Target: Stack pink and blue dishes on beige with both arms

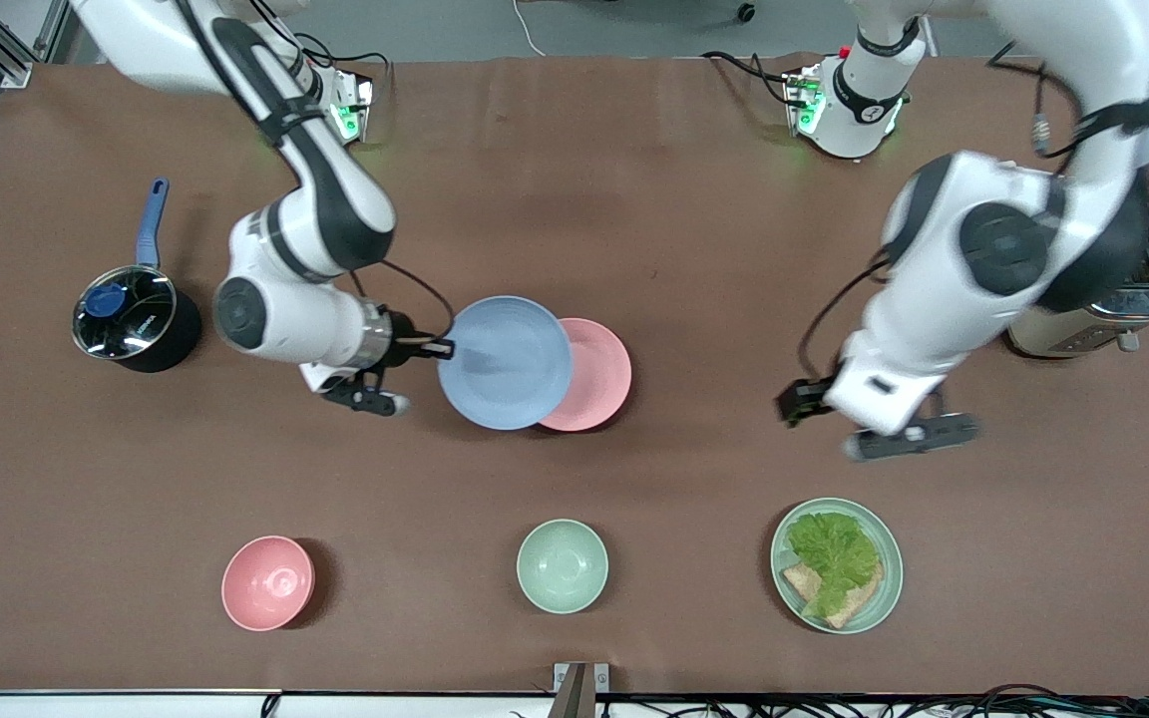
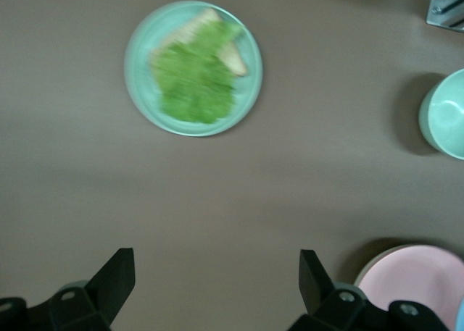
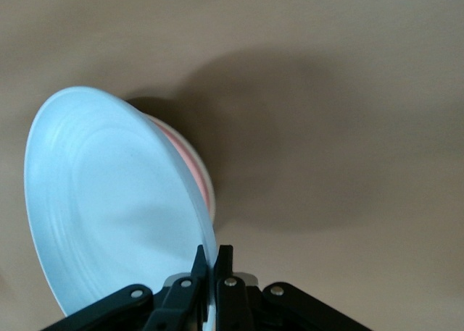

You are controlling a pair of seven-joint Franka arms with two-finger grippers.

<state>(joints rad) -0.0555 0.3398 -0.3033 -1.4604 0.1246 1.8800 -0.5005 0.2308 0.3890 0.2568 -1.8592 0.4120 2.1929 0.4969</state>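
Observation:
My right gripper (image 1: 440, 347) (image 3: 215, 255) is shut on the rim of the light blue plate (image 1: 510, 364) (image 3: 101, 200). It holds the plate tilted in the air, partly over the pale pink plate (image 1: 599, 374) (image 3: 192, 164) (image 2: 417, 280). The pink plate lies flat at the table's middle. In the right wrist view a thin pale edge shows under its rim; otherwise the beige plate is hidden. My left gripper (image 1: 879, 424) (image 2: 217, 273) hangs open and holds nothing, over bare table toward the left arm's end, apart from the plates.
Near the front edge stand a deep pink bowl (image 1: 268, 582), a mint-green bowl (image 1: 562, 565) (image 2: 446, 114) and a green plate with lettuce (image 1: 837, 564) (image 2: 193, 68). A lidded black pot (image 1: 126, 314) sits at the right arm's end, a metal toaster (image 1: 1113, 309) at the left arm's end.

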